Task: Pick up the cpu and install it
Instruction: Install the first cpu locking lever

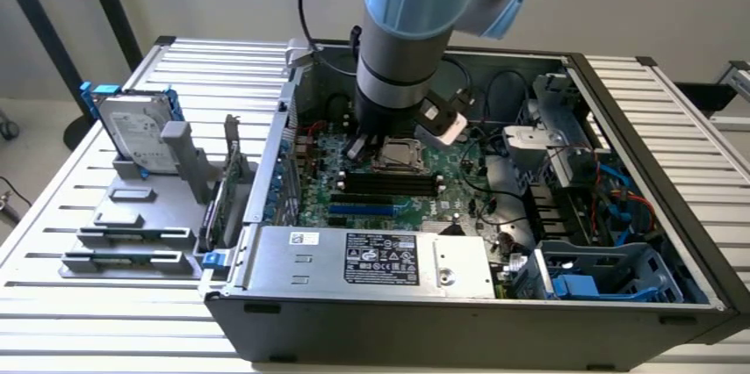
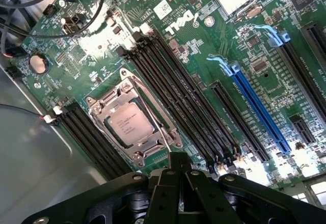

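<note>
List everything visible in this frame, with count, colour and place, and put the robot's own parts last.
case: one, dark grey, open on the slatted table
motherboard: one, green, on the case floor
cpu: one, silvery, seated in the metal socket frame on the motherboard
memory slots: several, black, long, flanking the socket
blue slot: one, on the motherboard, away from the socket
power supply: one, silver, at the case's near edge
hard drive: one, silver with blue brackets, upright in the grey rack at the exterior view's left
arm: one, grey and light blue, reaching into the case
gripper: one, black, jaws shut, empty, just above the board beside the cpu
</note>
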